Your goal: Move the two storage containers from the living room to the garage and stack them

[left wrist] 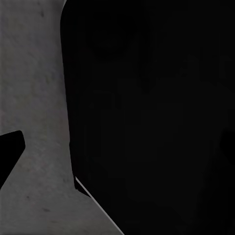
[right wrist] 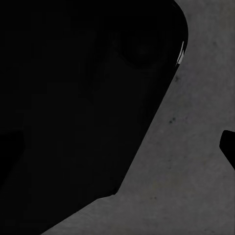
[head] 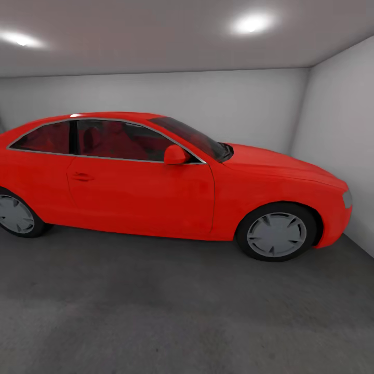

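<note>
I am in the garage, facing the side of a red coupe car (head: 156, 182) parked on the dark grey concrete floor (head: 171, 311). The two storage containers are out of view. In the left wrist view my left gripper (left wrist: 117, 152) is open, one black fingertip (left wrist: 10, 156) standing out against the concrete and the other barely visible against a large black part of my own body (left wrist: 147, 112). My right gripper (right wrist: 117, 147) is open too, with one fingertip (right wrist: 229, 147) over the concrete. Nothing is between the fingers of either gripper.
The car spans almost the whole width of the room, its front wheel (head: 277, 232) at the right and rear wheel (head: 15, 214) at the left. White-grey walls (head: 337, 119) close the back and right. Bare concrete lies between me and the car.
</note>
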You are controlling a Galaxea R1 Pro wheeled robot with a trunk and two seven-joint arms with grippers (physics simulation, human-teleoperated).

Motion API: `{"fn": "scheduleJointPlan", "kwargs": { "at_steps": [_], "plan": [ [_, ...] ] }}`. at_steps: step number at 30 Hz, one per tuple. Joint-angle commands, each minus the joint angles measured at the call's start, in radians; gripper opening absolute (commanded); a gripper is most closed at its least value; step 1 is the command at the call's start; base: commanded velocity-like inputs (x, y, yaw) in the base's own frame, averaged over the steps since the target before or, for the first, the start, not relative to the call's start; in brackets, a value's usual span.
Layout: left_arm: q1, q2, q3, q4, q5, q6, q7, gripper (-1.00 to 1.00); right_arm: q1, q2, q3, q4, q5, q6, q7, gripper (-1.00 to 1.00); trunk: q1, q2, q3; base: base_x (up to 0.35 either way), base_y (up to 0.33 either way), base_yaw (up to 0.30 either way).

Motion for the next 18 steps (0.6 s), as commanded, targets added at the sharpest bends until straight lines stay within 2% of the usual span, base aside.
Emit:
{"fn": "scheduleJointPlan", "kwargs": {
  "at_steps": [1,18],
  "plan": [
    [0.000,0.000,0.000,0.000,0.000,0.000,0.000,1.00,0.000,0.000,0.004,0.000,0.000,0.000,0.000,1.00,0.000,0.000,-0.001,0.000,0.000,0.000],
    [0.000,0.000,0.000,0.000,0.000,0.000,0.000,1.00,0.000,0.000,0.004,0.000,0.000,0.000,0.000,1.00,0.000,0.000,-0.001,0.000,0.000,0.000]
  ]
}}
